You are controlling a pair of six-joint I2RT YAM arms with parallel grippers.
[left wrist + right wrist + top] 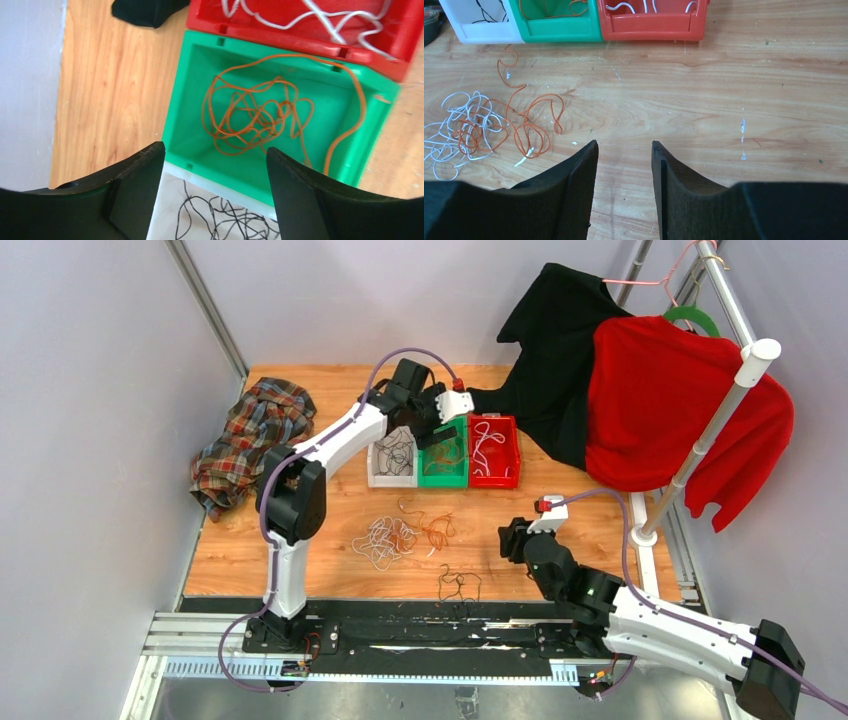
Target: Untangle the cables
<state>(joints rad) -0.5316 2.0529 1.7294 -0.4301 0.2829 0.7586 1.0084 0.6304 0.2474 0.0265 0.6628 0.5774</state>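
While the right gripper (624, 146) hangs parted and empty over the counter (734, 90), nearer than the green bin (180, 115) and to its right, a loose black cable (458, 583) lies closest to the bases. Between that and the green bin sits a white-and-orange tangle (385, 538), unsorted. The green bin holds an orange cable (250, 117). The white bin (392, 480) on its left holds black strands (398, 453), and the red bin (300, 42) on its right holds white cables (325, 20). The left gripper (215, 149) hovers splayed and empty above the green bin. I judge the sorting past halfway. No writing is readable.
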